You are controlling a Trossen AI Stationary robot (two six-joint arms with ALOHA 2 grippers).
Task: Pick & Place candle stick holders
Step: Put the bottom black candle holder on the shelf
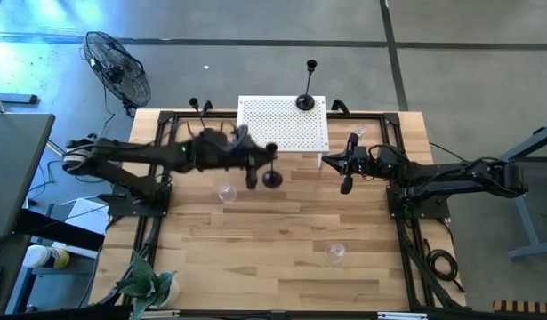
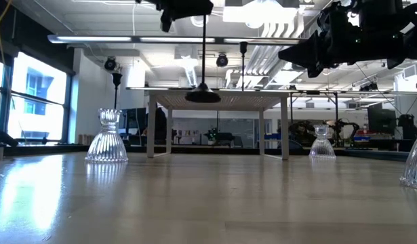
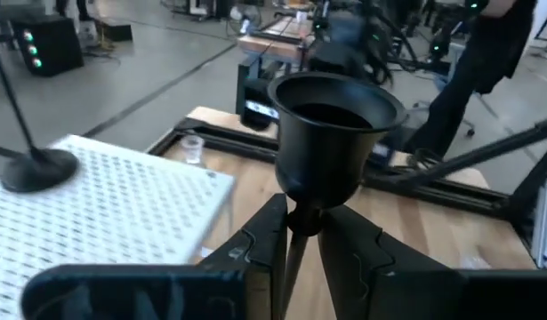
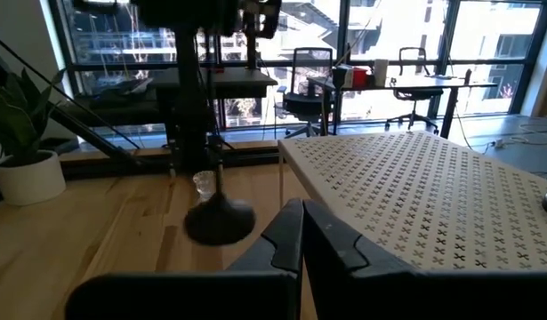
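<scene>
A: How is the left gripper [image 3: 301, 244] set?

B: It is clamped on the thin stem of a black candlestick [image 1: 271, 178], just under the cup [image 3: 335, 133]. The candlestick is seen lifted off the table [image 1: 282, 240] in the low view, base [image 2: 202, 95] hanging below the fingers [image 3: 260, 258].

A: How will it likely handle?

B: It is judged stiff and bottom-heavy, the smooth stem prone to slipping or swinging; a hold just under the cup is favoured.

A: What lies beyond the hand?

B: The white perforated stand [image 1: 284, 124] is just beside it, with a second candlestick [image 1: 305, 101] on its far edge. Clear glass holders [image 1: 226, 192] are near.

A: And the right gripper [image 1: 347, 185]?

B: It is held closed on nothing, across from the stand.
</scene>
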